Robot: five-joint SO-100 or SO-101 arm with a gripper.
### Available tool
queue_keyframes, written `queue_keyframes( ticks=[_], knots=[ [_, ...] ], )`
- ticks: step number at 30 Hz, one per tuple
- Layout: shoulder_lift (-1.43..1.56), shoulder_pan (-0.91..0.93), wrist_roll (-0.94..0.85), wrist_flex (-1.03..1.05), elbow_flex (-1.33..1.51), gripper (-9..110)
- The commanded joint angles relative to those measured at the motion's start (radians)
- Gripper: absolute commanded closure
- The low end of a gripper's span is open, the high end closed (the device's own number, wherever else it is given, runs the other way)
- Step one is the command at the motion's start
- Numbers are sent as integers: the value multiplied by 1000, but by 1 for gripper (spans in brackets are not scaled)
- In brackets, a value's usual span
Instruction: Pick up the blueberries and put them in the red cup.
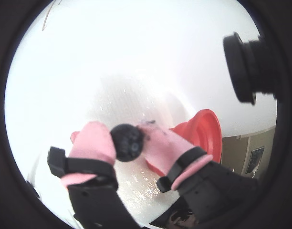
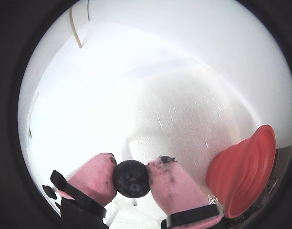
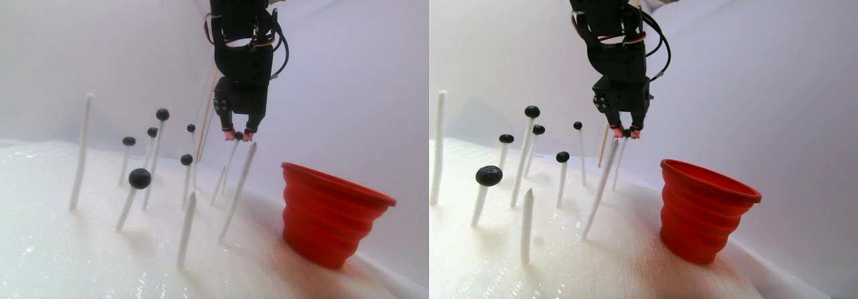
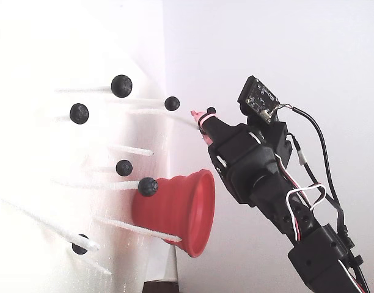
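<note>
My gripper point(image 1: 129, 138) is shut on one blue-black blueberry point(image 1: 128, 143), pinched between its pink fingertips point(image 1: 96, 140). Both wrist views show this; in the other one the berry point(image 2: 131, 178) sits between the pink tips point(image 2: 171, 183). In the stereo pair view the gripper point(image 3: 238, 136) hangs above the white sticks, left of and higher than the red cup point(image 3: 332, 208). The cup stands upright on the white foam and also shows in a wrist view point(image 2: 244, 171). Several more blueberries point(image 3: 139, 178) sit on stick tips.
Thin white sticks point(image 3: 82, 151) stand up from the white foam base point(image 3: 80, 259), some bare point(image 3: 186, 228), some topped with berries point(image 3: 162, 114). White walls close in behind. In the fixed view the cup point(image 4: 187, 210) lies below the gripper point(image 4: 202, 116).
</note>
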Motion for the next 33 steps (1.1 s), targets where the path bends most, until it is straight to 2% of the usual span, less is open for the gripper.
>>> queue_keyframes(
  ticks=[1,33],
  knots=[
    [137,3,-9,-28,-3,92],
    [351,-9,-35,-28,178,92]
  ],
)
